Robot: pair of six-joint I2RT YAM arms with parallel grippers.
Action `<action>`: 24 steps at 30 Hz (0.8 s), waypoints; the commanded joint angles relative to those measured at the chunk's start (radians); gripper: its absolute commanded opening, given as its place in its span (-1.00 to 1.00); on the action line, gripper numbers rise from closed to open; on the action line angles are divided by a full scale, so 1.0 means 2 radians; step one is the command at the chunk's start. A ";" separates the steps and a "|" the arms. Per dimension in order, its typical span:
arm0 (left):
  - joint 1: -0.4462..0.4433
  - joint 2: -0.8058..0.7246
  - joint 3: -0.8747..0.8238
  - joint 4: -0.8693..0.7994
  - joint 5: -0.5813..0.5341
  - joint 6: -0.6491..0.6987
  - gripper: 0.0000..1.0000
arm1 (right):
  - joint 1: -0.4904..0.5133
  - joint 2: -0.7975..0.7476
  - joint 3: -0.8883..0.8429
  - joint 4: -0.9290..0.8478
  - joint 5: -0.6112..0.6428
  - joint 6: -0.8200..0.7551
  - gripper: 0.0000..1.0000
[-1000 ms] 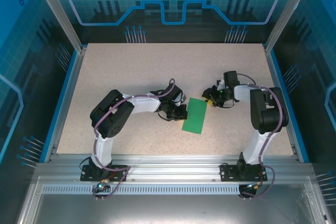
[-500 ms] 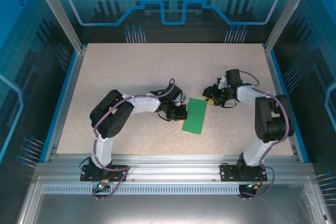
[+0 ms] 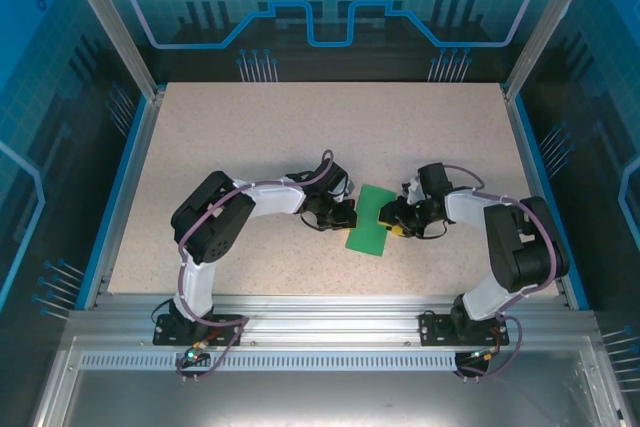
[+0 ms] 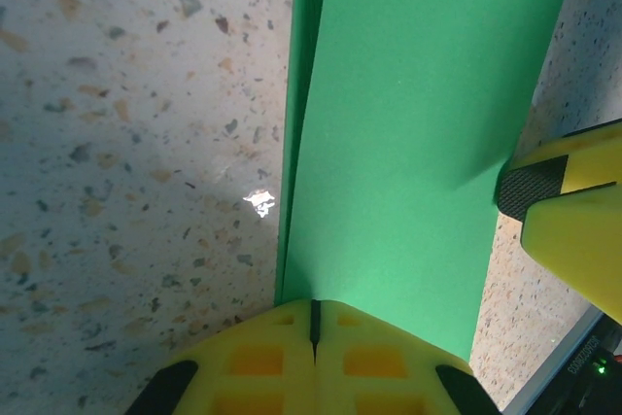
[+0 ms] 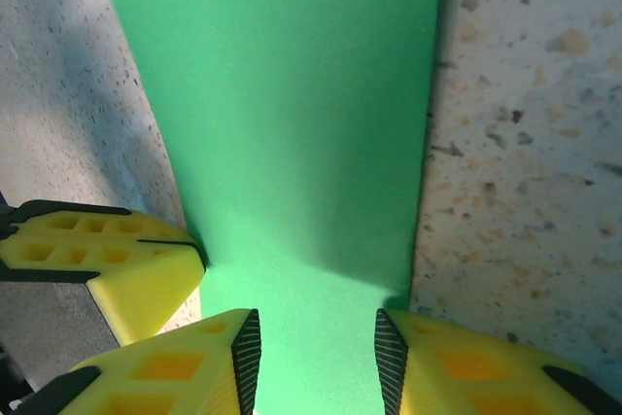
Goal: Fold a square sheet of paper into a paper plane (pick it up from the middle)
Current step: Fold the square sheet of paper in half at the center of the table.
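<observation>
The square sheet of paper [image 3: 369, 220] lies flat mid-table as a bright green oblong. Two layers show along its left edge [image 4: 297, 123] in the left wrist view. My left gripper [image 3: 345, 215] is shut, and its joined yellow tips [image 4: 313, 310] rest on the paper's left edge. My right gripper [image 3: 392, 219] is open at the opposite long edge. Its two fingers stand apart above the paper [image 5: 292, 94], with green showing between them [image 5: 316, 357]. Each wrist view also catches the other gripper's yellow finger [image 4: 564, 216] [image 5: 107, 264] at the paper's side.
The speckled tabletop [image 3: 250, 137] is fenced by blue rails [image 3: 128, 162] and aluminium posts [image 3: 115, 22]. Both arm bases sit on the metal beam [image 3: 320, 322] at the near edge.
My right gripper has come toward the table's near edge, from beyond the paper's far right corner to the middle of its right edge. The left gripper and the paper have stayed put.
</observation>
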 commanded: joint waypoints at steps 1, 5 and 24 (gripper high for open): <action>-0.007 -0.006 -0.013 -0.046 -0.010 0.001 -1.00 | 0.016 -0.035 -0.003 -0.036 -0.012 -0.020 -0.21; -0.007 -0.007 -0.012 -0.045 -0.010 0.001 -1.00 | 0.044 -0.064 -0.011 -0.046 -0.015 -0.020 -0.17; -0.008 -0.012 -0.007 -0.050 -0.010 0.001 -1.00 | 0.083 -0.128 -0.083 -0.027 -0.026 0.013 -0.11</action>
